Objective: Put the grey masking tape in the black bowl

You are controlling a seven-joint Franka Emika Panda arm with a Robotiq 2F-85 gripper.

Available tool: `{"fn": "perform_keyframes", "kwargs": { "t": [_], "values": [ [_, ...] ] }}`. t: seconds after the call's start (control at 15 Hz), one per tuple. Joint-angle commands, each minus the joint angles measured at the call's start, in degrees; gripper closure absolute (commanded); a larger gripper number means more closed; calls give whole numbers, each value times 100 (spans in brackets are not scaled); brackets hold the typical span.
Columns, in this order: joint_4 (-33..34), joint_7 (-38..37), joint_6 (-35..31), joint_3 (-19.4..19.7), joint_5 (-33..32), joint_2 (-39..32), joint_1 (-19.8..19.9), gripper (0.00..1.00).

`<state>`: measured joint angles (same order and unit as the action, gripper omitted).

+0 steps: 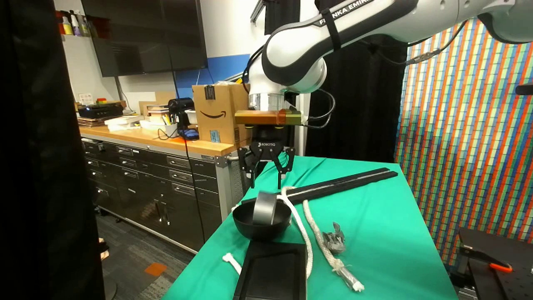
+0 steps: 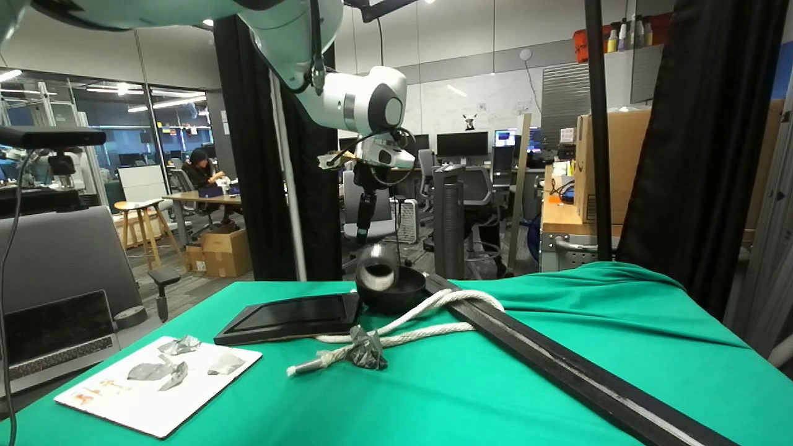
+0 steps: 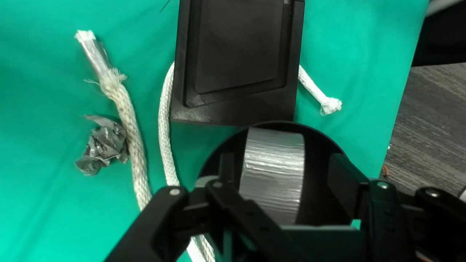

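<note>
The grey masking tape (image 1: pixel 264 209) stands on edge, slightly tilted, within the rim of the glossy black bowl (image 1: pixel 255 232). The tape (image 2: pixel 373 253) is blurred in both exterior views and rises above the rim of the bowl (image 2: pixel 403 302); whether it touches the bottom is hidden. My gripper (image 1: pixel 266 186) is open above the bowl, fingers pointing down, just above the tape. In the wrist view the tape (image 3: pixel 272 169) lies between the spread fingers of the gripper (image 3: pixel 282 163), with a gap on each side. The bowl (image 3: pixel 322 147) shows behind it.
A flat black rectangular object (image 1: pixel 272 271) sits right beside the bowl. White rope (image 1: pixel 306 237) and a crumpled grey wad (image 1: pixel 334 239) lie nearby. Long black bars (image 1: pixel 341 183) lie behind the bowl. A white board (image 2: pixel 198 399) holds grey scraps.
</note>
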<state>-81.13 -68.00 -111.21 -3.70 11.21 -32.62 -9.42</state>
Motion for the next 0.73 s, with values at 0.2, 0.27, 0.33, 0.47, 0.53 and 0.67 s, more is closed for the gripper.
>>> {"fn": "perform_keyframes", "kwargs": {
  "t": [0.2, 0.27, 0.33, 0.47, 0.53, 0.67],
  "values": [
    [154, 67, 69, 66, 24, -97, -41, 14],
    [159, 69, 71, 66, 24, -97, -41, 15],
    [162, 70, 72, 66, 23, -97, -41, 15],
    [164, 71, 74, 66, 23, -97, -41, 15],
    [164, 71, 74, 66, 23, -97, -41, 15],
    [164, 72, 74, 66, 23, -98, -41, 15]
  ]
}}
